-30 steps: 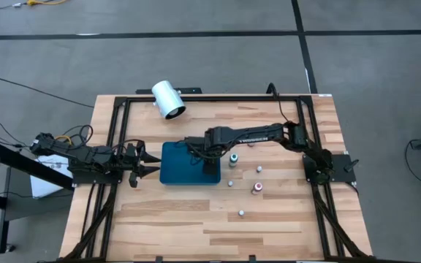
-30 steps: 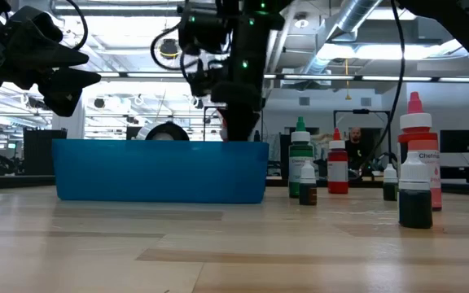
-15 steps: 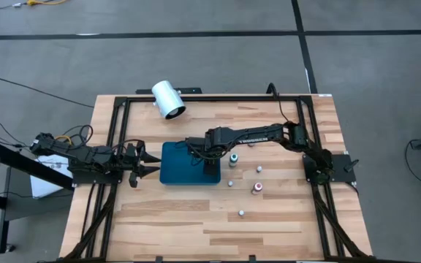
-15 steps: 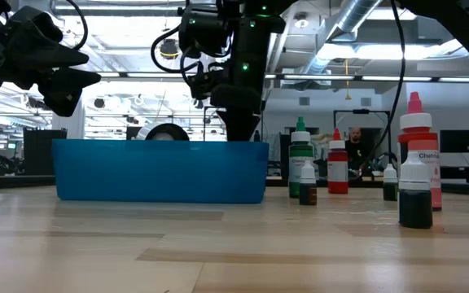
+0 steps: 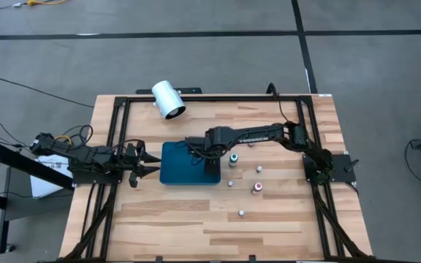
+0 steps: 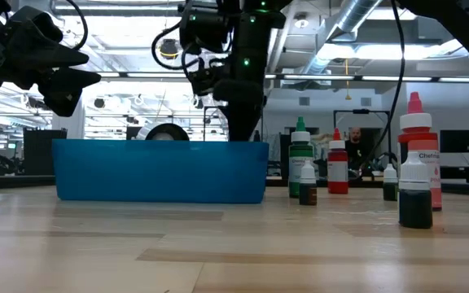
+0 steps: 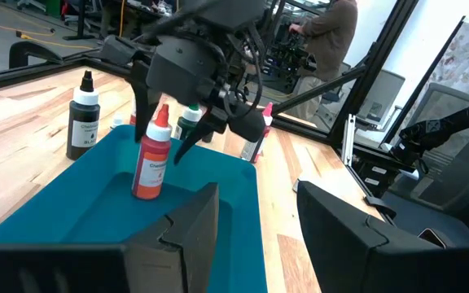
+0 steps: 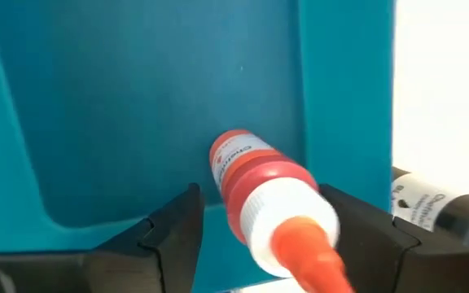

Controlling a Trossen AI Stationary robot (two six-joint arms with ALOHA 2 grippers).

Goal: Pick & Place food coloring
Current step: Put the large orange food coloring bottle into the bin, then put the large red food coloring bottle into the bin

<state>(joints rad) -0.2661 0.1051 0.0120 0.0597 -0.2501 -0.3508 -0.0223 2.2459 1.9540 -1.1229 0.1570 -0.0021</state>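
Note:
An orange-red food coloring bottle (image 7: 151, 163) stands upright on its base inside the teal tray (image 7: 72, 212). My right gripper (image 7: 165, 134) hangs over it, open. One finger is on each side of the bottle's neck (image 8: 271, 203), and I see no touch. In the high view the gripper (image 5: 209, 166) is over the tray's right part (image 5: 174, 172). More bottles stand on the table right of the tray: a green-topped one (image 5: 233, 157), a pink one (image 5: 256, 188) and smaller ones (image 5: 230, 183). My left gripper (image 5: 150, 164) waits open at the tray's left side.
A large white cylinder (image 5: 168, 99) lies near the table's far edge. In the low view a green bottle (image 6: 300, 159), a red one (image 6: 337, 167) and a tall pink one (image 6: 416, 171) stand right of the tray wall (image 6: 161, 171). A person stands in the room beyond.

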